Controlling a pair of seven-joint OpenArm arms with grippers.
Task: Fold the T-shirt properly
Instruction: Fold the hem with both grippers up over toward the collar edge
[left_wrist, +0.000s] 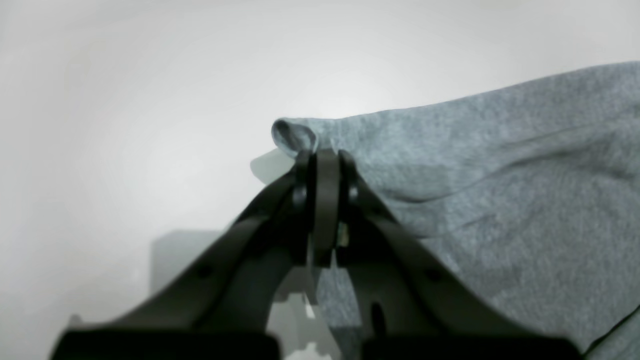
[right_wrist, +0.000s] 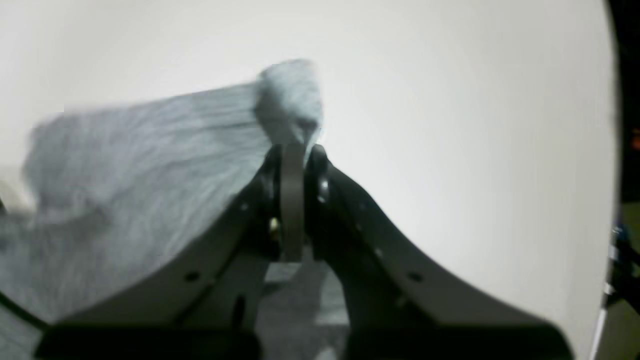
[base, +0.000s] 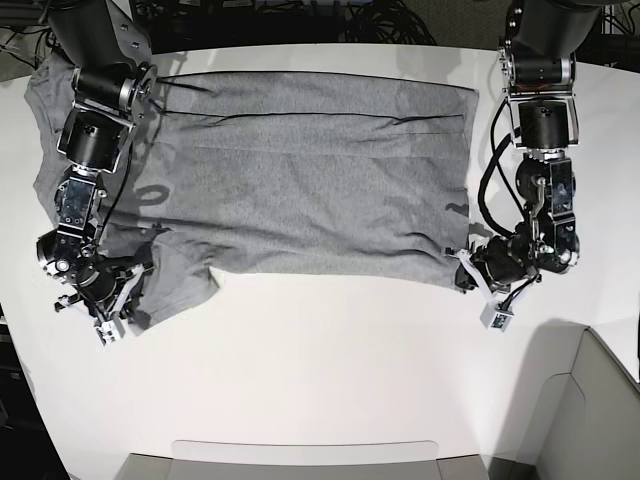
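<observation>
Base view: grey T-shirt (base: 300, 180) spread across white table (base: 330, 370).

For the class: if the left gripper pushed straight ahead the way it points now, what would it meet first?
The left gripper is already shut on a bunched edge of the T-shirt, so that fabric comes first. Beyond the fold, the left wrist view shows only the bare white table, though depth is hard to judge.

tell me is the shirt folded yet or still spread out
Mostly spread: the T-shirt lies flat across the table, with both grippers pinching its near edge, left gripper and right gripper.
</observation>
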